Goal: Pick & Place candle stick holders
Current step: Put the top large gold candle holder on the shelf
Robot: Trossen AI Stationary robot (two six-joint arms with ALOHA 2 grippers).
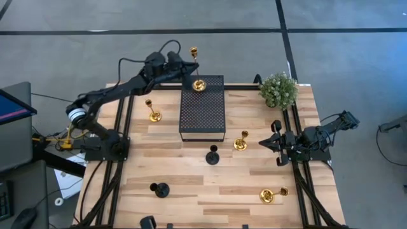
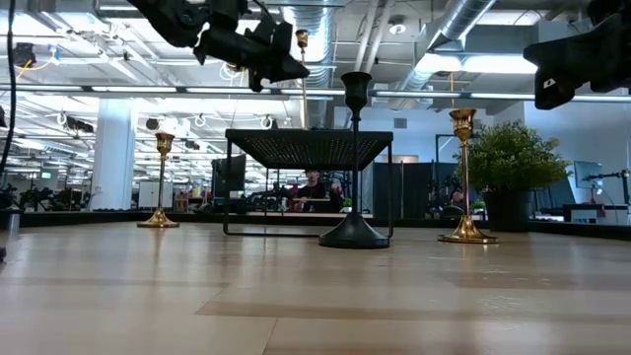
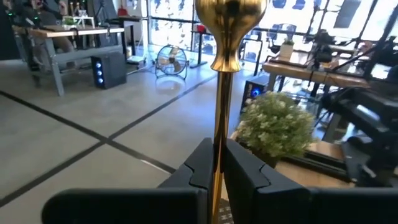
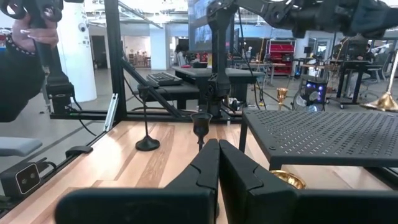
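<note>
My left gripper (image 1: 189,69) is shut on a tall gold candlestick holder (image 1: 196,70) over the far end of the black perforated platform (image 1: 202,111); its round base (image 1: 199,85) is at the platform's top. A second gold holder (image 1: 153,115) stands left of the platform, and a third (image 1: 240,143) stands right of it. Another gold holder (image 1: 268,195) stands at the near right. Two black holders (image 1: 212,156) (image 1: 160,189) stand on the table. My right gripper (image 1: 268,143) is shut and empty at the right. My left gripper pinches the holder's thin gold stem (image 3: 217,149) between its two fingers, below the cup (image 3: 230,18). The fingers come level from the table's left and lie across the stem. The holder stands upright; I cannot tell whether its base rests on the platform or hangs just above it.
A small bushy green plant (image 1: 278,90) stands at the far right corner, well apart from the platform. Bare wood (image 1: 210,197) lies between the black holders and the near edge. Black rails (image 1: 299,191) run along both table sides.
</note>
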